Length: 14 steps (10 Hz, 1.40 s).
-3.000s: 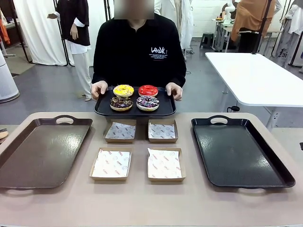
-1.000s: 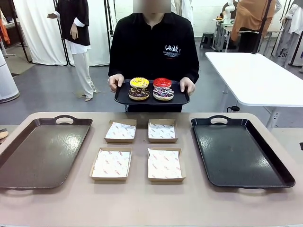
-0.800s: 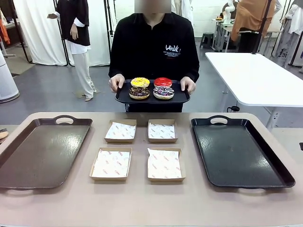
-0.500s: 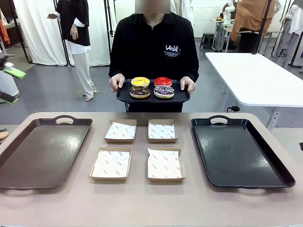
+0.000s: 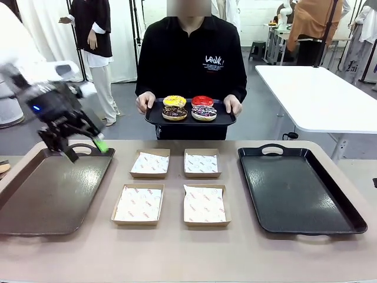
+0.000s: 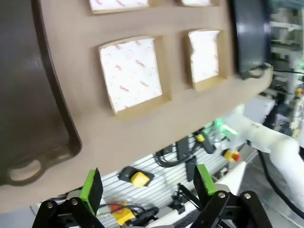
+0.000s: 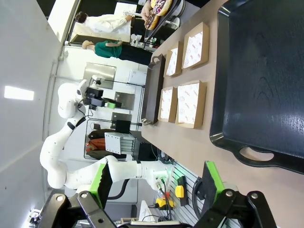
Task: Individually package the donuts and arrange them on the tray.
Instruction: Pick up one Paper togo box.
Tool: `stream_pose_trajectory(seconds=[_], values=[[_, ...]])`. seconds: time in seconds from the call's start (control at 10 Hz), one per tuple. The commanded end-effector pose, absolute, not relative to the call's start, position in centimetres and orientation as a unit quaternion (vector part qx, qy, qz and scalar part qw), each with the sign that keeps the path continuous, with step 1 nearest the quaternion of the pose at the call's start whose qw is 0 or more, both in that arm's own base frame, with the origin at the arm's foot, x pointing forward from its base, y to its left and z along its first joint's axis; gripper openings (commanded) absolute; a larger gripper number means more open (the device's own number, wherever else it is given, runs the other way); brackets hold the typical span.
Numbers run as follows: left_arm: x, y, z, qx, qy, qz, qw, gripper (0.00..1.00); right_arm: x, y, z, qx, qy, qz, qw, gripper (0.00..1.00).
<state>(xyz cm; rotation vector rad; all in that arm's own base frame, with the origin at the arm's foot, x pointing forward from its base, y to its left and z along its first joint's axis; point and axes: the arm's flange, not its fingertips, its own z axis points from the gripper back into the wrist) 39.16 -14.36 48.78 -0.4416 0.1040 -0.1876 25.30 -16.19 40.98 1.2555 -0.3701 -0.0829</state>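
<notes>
A person at the far side holds a small black serving tray (image 5: 153,119) above the table edge. On it sit the donuts: yellow-iced (image 5: 174,101), red-iced (image 5: 202,101), chocolate (image 5: 174,113) and sprinkled (image 5: 204,113). My left gripper (image 5: 85,150) hangs open over the far end of the brown tray (image 5: 47,194), holding nothing. In the left wrist view the left gripper (image 6: 147,185) looks past the table's near edge. My right gripper (image 7: 156,183) is open and empty, off the handle end of the black tray (image 7: 266,71). The donuts (image 7: 159,7) show far off in that view.
Several paper-lined cardboard boxes lie in the middle of the table: far left (image 5: 149,163), far right (image 5: 202,163), near left (image 5: 138,204), near right (image 5: 205,205). The black tray (image 5: 294,188) lies at the right. A white table (image 5: 318,94) stands behind.
My left arm has swung in from the left and come down over the brown tray's far end. The person's donut tray has shifted right and back, then held still.
</notes>
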Motion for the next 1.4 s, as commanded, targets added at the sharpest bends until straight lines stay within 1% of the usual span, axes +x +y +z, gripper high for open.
stream_pose_trajectory(seconds=[0.0,0.1,0.2,0.3,0.5,0.7,0.8,0.9,1.0,1.3], values=[[40.3,-16.6,45.2,-0.146,0.045,-0.078,0.985,1.00,25.2,-16.3,41.0,0.586,-0.172,-0.038,0.791,1.00],[40.9,-17.6,43.1,-0.103,0.031,-0.087,0.990,1.00,25.2,-16.3,41.0,0.586,-0.172,-0.038,0.791,1.00],[41.3,-18.6,41.1,-0.077,0.016,-0.090,0.993,1.00,25.2,-16.3,41.0,0.586,-0.172,-0.038,0.791,1.00],[41.0,-19.6,39.2,-0.056,-0.001,-0.088,0.994,1.00,25.2,-16.3,41.0,0.586,-0.172,-0.038,0.791,1.00],[41.0,-20.8,37.4,-0.033,-0.020,-0.089,0.995,1.00,25.2,-16.3,41.0,0.586,-0.172,-0.038,0.791,1.00],[41.2,-21.2,36.2,-0.032,-0.058,-0.082,0.994,1.00,25.2,-16.3,41.0,0.586,-0.172,-0.038,0.791,1.00],[41.3,-21.0,36.1,-0.046,-0.060,-0.073,0.994,1.00,25.2,-16.3,41.0,0.586,-0.172,-0.038,0.791,1.00],[40.8,-20.3,36.7,-0.074,-0.047,-0.069,0.994,1.00,25.2,-16.3,41.0,0.586,-0.172,-0.038,0.791,1.00],[41.3,-20.9,36.5,-0.046,-0.046,-0.092,0.994,1.00,25.2,-16.3,41.0,0.586,-0.172,-0.038,0.791,1.00],[41.3,-20.9,36.5,-0.046,-0.046,-0.092,0.994,1.00,25.2,-16.3,41.0,0.586,-0.172,-0.038,0.791,1.00]])
